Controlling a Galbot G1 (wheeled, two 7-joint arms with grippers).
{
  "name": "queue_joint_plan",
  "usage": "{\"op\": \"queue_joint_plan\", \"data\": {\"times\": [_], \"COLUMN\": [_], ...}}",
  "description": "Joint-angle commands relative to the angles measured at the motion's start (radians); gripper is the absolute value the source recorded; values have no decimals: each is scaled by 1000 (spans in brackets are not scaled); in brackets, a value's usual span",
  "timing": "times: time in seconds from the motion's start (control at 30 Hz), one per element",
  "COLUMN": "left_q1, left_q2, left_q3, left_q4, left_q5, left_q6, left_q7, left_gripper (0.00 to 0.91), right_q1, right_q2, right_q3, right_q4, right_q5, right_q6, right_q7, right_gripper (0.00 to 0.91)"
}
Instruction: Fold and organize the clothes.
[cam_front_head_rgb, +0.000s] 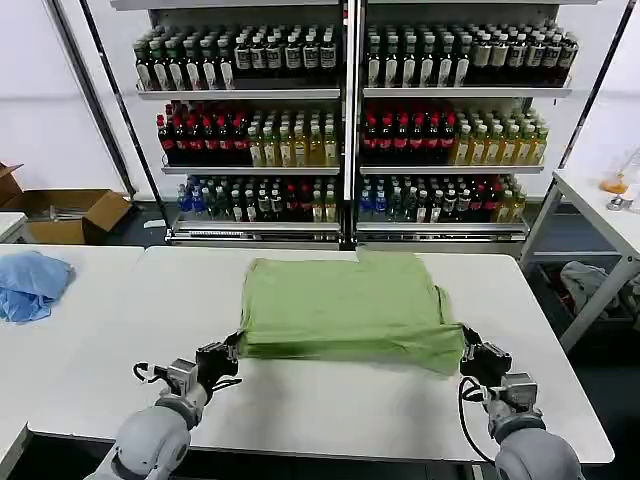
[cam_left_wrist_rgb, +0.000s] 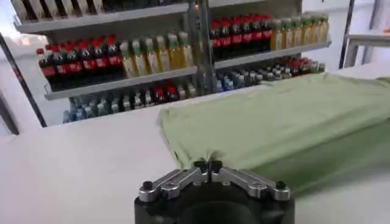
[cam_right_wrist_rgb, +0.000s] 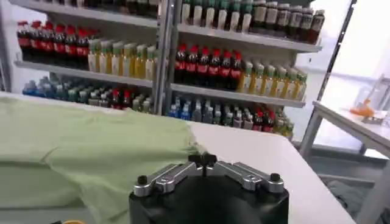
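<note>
The light green shirt (cam_front_head_rgb: 345, 305) lies on the white table (cam_front_head_rgb: 330, 410) with its near edge held up by both grippers, folded into a rough rectangle with a doubled layer along its near edge. My left gripper (cam_front_head_rgb: 232, 350) is at the shirt's near left corner, its fingers shut on the fabric edge (cam_left_wrist_rgb: 207, 159). At the near right corner, my right gripper (cam_front_head_rgb: 468, 345) is shut on the cloth as well. In the left wrist view the shirt (cam_left_wrist_rgb: 286, 119) spreads away beyond the left gripper (cam_left_wrist_rgb: 207, 165). In the right wrist view the shirt (cam_right_wrist_rgb: 91, 152) lies to one side of the right gripper (cam_right_wrist_rgb: 202, 160).
A crumpled light blue cloth (cam_front_head_rgb: 30, 283) lies on the adjoining table at the left. Shelves of drink bottles (cam_front_head_rgb: 345, 120) stand behind the table. A cardboard box (cam_front_head_rgb: 70, 212) sits on the floor at the far left, and a side table (cam_front_head_rgb: 600, 210) stands at the right.
</note>
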Motion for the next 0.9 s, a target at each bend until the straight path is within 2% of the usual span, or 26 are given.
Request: {"op": "queue_joint_plan", "data": {"times": [0.03, 0.1, 0.17, 0.2, 0.23, 0.27, 0.37, 0.43, 0.57, 0.7, 0.9], "left_q1": [-114, -118, -121, -122, -121, -121, -117, -112, -72, -18, 4], "left_q2": [-28, -29, -31, -32, -32, -32, -33, -34, -34, -39, -46], "left_q3": [51, 51, 50, 50, 50, 50, 49, 44, 16, -22, -34], "left_q4": [147, 156, 160, 162, 164, 163, 158, 149, 105, 60, 76], "left_q5": [52, 52, 53, 55, 55, 56, 56, 55, 48, 34, 14], "left_q6": [-4, -4, -4, -4, -3, -2, -1, -4, -9, -16, -14], "left_q7": [-1, -2, -3, -3, -3, -2, -3, -8, -19, -45, -56], "left_gripper": [30, 71, 191, 484, 695, 907, 907, 907, 907, 907, 907], "right_q1": [100, 104, 105, 105, 104, 104, 102, 95, 31, -69, -153], "right_q2": [-7, -2, 1, 3, 4, 8, 16, 20, 30, 45, 74], "right_q3": [-58, -68, -78, -87, -93, -96, -100, -97, -56, -1, 22], "right_q4": [-94, -102, -105, -107, -108, -107, -101, -94, -28, 65, 85], "right_q5": [-11, -18, -23, -31, -37, -42, -57, -63, -96, -95, -77], "right_q6": [-25, -29, -34, -39, -47, -61, -95, -93, -43, -24, -11], "right_q7": [0, -1, -5, -10, -15, -18, -23, -26, -33, -21, 8], "right_gripper": [0, 0, 0, 60, 413, 907, 907, 907, 907, 907, 907]}}
